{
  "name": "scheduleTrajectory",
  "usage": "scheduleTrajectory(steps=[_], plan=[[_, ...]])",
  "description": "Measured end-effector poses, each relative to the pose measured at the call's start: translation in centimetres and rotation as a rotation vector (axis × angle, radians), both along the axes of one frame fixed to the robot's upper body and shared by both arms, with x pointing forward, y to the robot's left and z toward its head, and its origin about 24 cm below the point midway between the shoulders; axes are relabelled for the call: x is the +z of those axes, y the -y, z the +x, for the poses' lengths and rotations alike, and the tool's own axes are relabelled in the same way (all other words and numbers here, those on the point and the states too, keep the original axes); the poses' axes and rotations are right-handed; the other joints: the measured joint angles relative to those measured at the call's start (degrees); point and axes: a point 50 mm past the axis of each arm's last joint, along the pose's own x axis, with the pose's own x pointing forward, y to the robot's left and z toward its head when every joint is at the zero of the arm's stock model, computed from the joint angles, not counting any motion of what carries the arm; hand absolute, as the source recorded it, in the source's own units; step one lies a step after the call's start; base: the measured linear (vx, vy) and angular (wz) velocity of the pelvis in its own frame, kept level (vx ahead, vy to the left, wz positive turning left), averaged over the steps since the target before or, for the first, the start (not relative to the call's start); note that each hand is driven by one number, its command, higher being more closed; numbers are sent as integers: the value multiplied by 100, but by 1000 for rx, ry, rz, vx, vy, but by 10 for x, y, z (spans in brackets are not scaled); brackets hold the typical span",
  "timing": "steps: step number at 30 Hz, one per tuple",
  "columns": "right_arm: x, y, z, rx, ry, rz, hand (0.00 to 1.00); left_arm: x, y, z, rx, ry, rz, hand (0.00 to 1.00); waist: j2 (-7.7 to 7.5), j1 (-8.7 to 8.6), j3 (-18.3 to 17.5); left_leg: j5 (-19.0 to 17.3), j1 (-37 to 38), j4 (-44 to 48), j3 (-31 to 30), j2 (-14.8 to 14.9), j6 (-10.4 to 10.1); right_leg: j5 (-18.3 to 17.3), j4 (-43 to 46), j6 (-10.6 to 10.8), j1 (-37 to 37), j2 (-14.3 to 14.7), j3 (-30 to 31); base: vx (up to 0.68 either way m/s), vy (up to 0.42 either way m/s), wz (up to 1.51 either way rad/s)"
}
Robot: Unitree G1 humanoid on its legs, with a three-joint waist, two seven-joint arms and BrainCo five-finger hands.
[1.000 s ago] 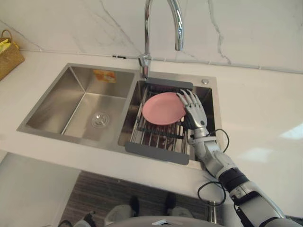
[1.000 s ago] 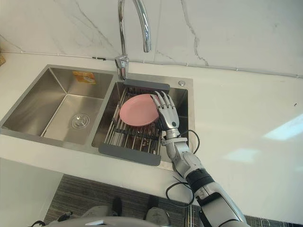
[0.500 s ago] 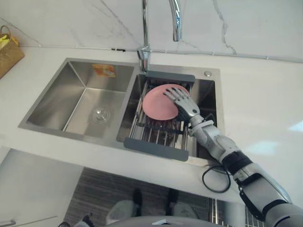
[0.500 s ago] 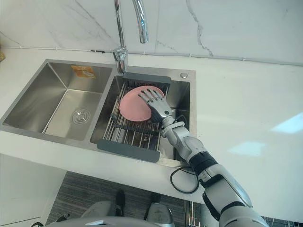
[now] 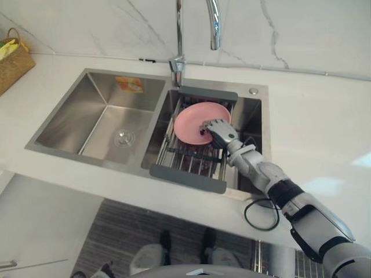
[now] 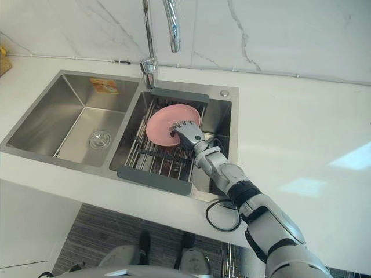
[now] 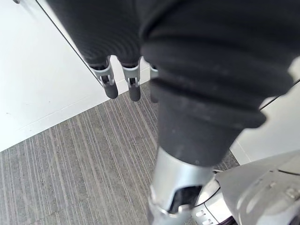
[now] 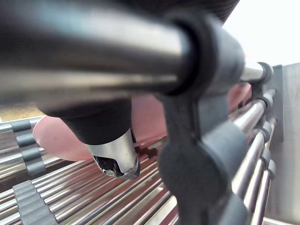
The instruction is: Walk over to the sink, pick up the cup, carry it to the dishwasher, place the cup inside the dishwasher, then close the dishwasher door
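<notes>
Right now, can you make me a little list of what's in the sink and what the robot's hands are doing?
sink: two steel basins
rack: across the right basin
pink plate: lying on the rack
faucet: above the middle of the sink
basket: on the counter, far left
right hand: fingers curled on the pink plate's edge
left hand: fingers straight, hanging above the floor

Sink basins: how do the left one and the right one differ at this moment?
The left basin shows its steel floor and drain; the right basin is spanned by a rack. The left basin has a sticker on its back wall; the right basin has a pink plate on the rack, with the right hand curled on its edge. Both are rectangular and steel.
</notes>
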Motion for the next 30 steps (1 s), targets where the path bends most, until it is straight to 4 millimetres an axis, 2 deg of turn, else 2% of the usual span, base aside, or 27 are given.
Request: scheduleTrajectory(steps=[12, 15, 19, 23, 30], plan=[[0, 7, -2, -35, 183, 99, 100, 1, -1, 1, -33, 7, 16, 0, -66, 42, 6, 41, 100, -12, 19, 10, 34, 20, 4, -24, 58, 8, 14, 7, 17, 0], [8, 12, -6, -60, 246, 180, 100, 2, -2, 3, -28, 20, 20, 0, -87, 48, 7, 12, 105, -14, 45, 10, 20, 16, -11, -20, 87, 10, 55, -11, 34, -5], [27, 0, -15, -7, 323, 272, 100, 2, -1, -1, -42, 19, 22, 0, -113, 41, 2, -47, 155, -6, 178, 27, 4, 23, -16, -20, 90, 30, 203, 2, 32, -15], [42, -5, -27, 41, 366, 319, 100, 2, -1, -3, -44, 16, 24, 0, -221, 34, -41, -65, 199, -2, 230, 32, 42, 23, -15, -20, 93, 38, 281, 24, 38, -7], [54, -8, -47, 146, 339, 329, 100, 3, -7, -7, -9, 13, 34, 0, -449, -29, -167, -133, 308, -11, 375, 29, 73, 23, -5, -19, 134, 33, 442, 20, 44, -11]])
